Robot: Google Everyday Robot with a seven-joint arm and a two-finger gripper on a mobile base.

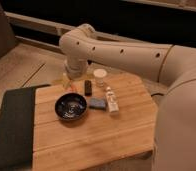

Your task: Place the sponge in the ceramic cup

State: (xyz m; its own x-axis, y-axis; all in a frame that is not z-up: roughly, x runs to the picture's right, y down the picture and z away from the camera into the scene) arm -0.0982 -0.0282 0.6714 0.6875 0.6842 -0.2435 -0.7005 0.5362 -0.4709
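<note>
One sponge (96,103) beside dark bowl (71,106), black block (88,87) and ceramic cup (99,75) beyond, gripper (68,82) behind bowl, its hold unclear.

Wooden table (116,142), dark mat (11,130), dim light

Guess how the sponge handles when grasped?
The sponge lies flat and thin: probably light, soft, unlikely to roll. Close between bowl and tube, so a push may nudge them. The end effector hovers behind the bowl.

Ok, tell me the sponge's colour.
Blue-grey, seen in the camera view; the sponge lies beside the dark bowl, with the gripper behind that bowl.
</note>
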